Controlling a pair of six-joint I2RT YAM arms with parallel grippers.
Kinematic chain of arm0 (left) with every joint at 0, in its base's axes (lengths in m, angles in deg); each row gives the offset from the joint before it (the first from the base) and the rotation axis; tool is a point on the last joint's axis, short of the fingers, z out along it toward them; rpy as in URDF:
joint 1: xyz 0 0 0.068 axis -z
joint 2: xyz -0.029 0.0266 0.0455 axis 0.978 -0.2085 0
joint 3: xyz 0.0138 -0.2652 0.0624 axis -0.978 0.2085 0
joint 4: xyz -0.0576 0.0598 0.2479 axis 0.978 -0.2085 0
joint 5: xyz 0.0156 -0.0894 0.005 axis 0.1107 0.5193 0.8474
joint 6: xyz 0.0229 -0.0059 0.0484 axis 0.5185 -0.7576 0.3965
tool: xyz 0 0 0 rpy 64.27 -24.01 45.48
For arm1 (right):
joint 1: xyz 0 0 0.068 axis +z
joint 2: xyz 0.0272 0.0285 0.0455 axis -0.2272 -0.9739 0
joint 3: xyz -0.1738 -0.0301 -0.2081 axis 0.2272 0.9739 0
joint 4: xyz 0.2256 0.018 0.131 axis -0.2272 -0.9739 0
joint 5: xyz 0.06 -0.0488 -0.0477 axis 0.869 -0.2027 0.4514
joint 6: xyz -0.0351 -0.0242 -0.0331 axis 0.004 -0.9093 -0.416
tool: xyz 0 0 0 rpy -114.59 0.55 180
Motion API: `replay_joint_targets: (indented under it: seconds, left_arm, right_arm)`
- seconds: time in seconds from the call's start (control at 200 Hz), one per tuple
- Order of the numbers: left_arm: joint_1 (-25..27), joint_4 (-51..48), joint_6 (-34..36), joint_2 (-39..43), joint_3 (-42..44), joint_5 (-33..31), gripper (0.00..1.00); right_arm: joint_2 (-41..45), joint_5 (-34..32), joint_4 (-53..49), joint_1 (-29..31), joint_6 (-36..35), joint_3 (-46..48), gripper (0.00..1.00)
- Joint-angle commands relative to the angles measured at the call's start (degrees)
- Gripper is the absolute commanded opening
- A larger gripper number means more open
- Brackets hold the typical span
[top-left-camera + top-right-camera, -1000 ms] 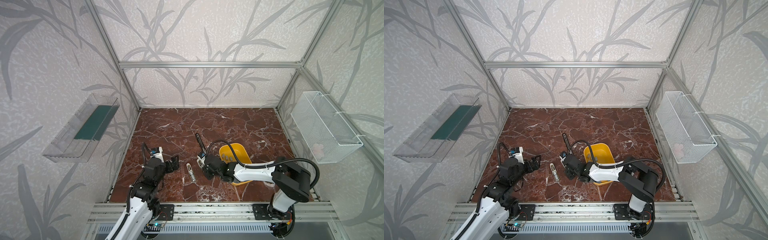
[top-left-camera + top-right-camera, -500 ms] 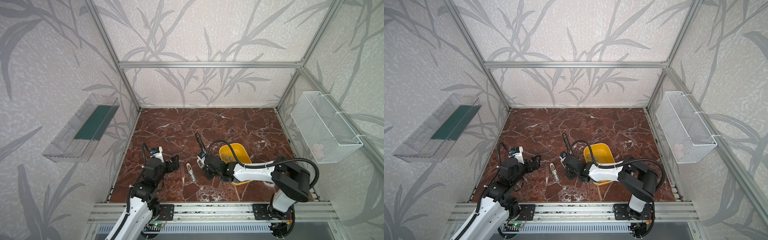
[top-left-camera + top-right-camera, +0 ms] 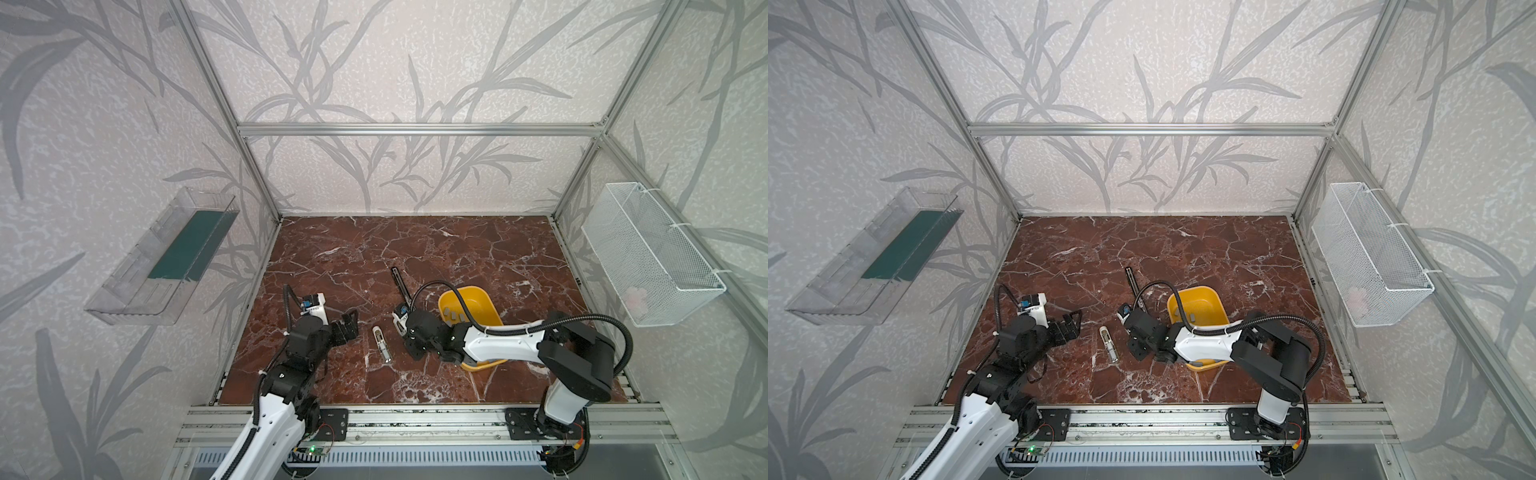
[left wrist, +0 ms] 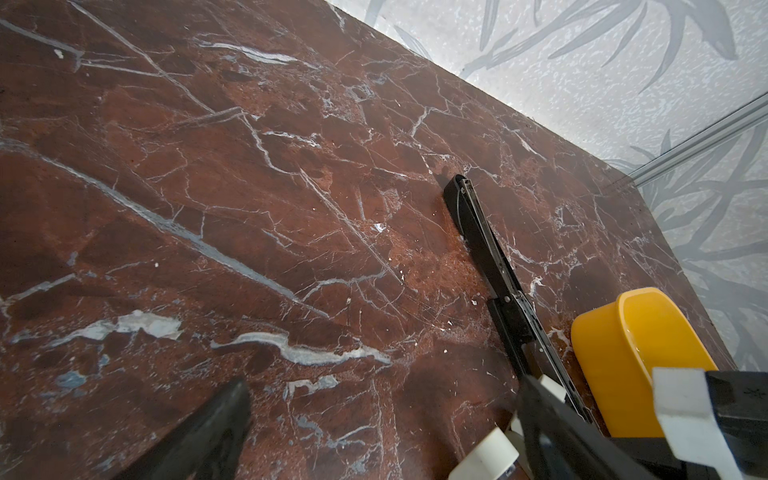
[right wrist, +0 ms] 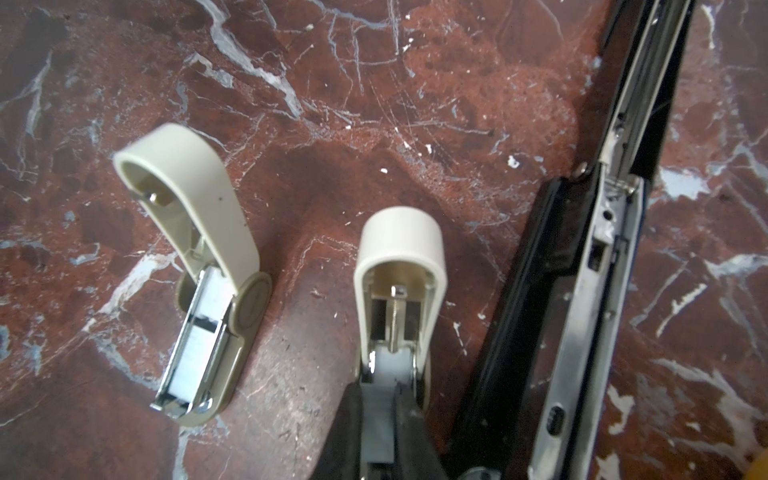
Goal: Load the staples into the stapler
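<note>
So the right gripper [image 5: 380, 390] is sitting pinched down narrow on what looks like a pale staple strip [image 5: 377, 424]. The strip's tip is poking right into the open back of a cream mini stapler [image 5: 399, 257], whose lid is standing flipped up. A second cream stapler [image 5: 203, 282] is lying open on the marble table [image 3: 415, 241] off to one side, not touching it. The long black stapler [image 5: 582, 311] is lying unfolded flat just beside it on the other side, so it's getting pretty crowded in there. The rest of the staples [image 3: 451, 316] are sitting in the yellow tub [image 3: 482, 299]. The right arm is stretching across the tub's near rim with its cable arcing over it, blocking a chunk of it in both top views. The left gripper [image 3: 350, 326] is hanging with its jaws spread wide, holding nothing, pointing toward the second cream stapler but apart from it. A wire basket [image 3: 648, 257] and a clear tray [image 3: 166, 257] are hanging on the side walls, well out of the way.
</note>
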Motion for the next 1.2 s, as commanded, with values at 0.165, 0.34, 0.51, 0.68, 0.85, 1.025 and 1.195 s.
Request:
replay_joint_targets:
  seconds: [0.165,0.34,0.51,0.68,0.85,1.025,1.195]
  left_arm:
    - [-0.24,0.92,0.32,0.4,-0.48,-0.13,0.99]
    - [-0.25,0.92,0.35,0.41,-0.48,-0.13,0.99]
    - [-0.26,0.91,0.36,0.41,-0.5,-0.14,0.99]
    - [-0.26,0.82,0.31,0.33,-0.5,-0.36,0.99]
    - [-0.25,0.77,0.31,0.27,-0.51,-0.47,0.99]
    - [-0.26,0.74,0.29,0.32,-0.51,-0.47,0.99]
    - [-0.22,0.73,0.37,0.37,-0.54,-0.37,0.99]
  right_arm:
    - [-0.91,3.99,-0.07,-0.15,2.44,-0.71,0.0]
    - [-0.6,3.29,-0.13,-0.1,2.82,-0.58,0.0]
    - [0.19,2.75,0.01,-0.11,3.55,-0.47,0.0]
    - [0.62,2.7,1.05,-0.13,7.18,0.1,0.0]
    - [-1.29,3.8,1.26,-0.16,11.0,-1.27,0.0]
    - [-0.93,1.53,-0.6,-0.34,13.36,-2.58,0.0]
    - [0.27,0.58,-0.46,-1.57,16.26,-1.61,0.0]
